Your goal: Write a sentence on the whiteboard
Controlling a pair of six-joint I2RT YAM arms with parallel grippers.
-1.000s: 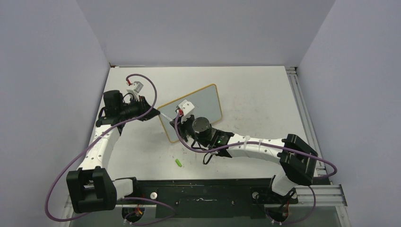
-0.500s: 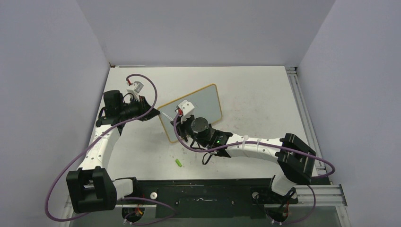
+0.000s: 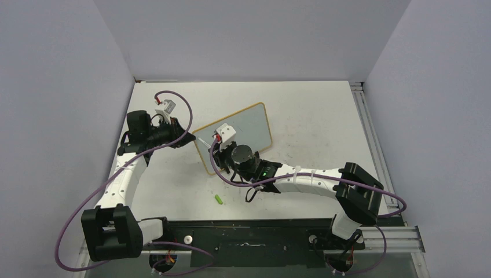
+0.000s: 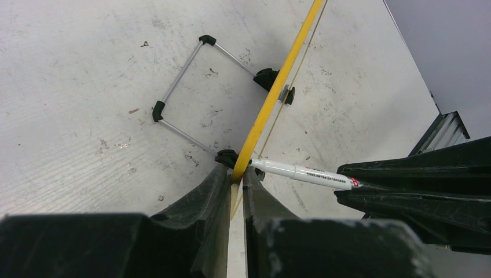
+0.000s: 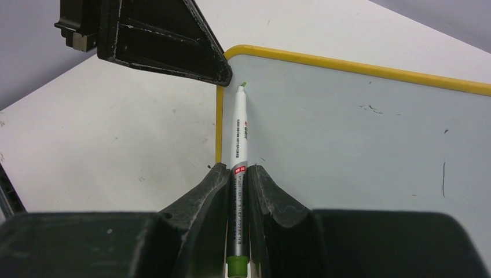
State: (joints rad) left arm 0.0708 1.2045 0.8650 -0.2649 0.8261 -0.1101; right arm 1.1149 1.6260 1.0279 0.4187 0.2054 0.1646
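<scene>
Whiteboard (image 3: 252, 123): one only. It stands tilted back on the counter (image 3: 312, 116), a little left of the middle, with a yellow frame rounded at the corners. Behind it, in the left wrist view, one thin wire stand (image 4: 180, 73) lies on the counter. Two small black feet sit where the stand meets the frame.

The left jaws are closed on the board's left edge near a corner, with the yellow frame pinched between them.

The right jaws are closed on one marker (image 5: 239, 133), which has a white barrel and a green end. It lies lengthwise between them and points away from the wrist. Its green tip sits at the white surface just inside the left part of the frame, close beside the left jaws. Whether the tip presses on the board cannot be told.

In the right wrist view, the board's surface carries a few small dark specks and one short dark stroke toward its right side.

One small green cap (image 3: 219, 198) lies on the counter on the near side. It is apart from the board and between the two arms.

In all there are two arms, one board, one stand, one marker and one cap.
</scene>
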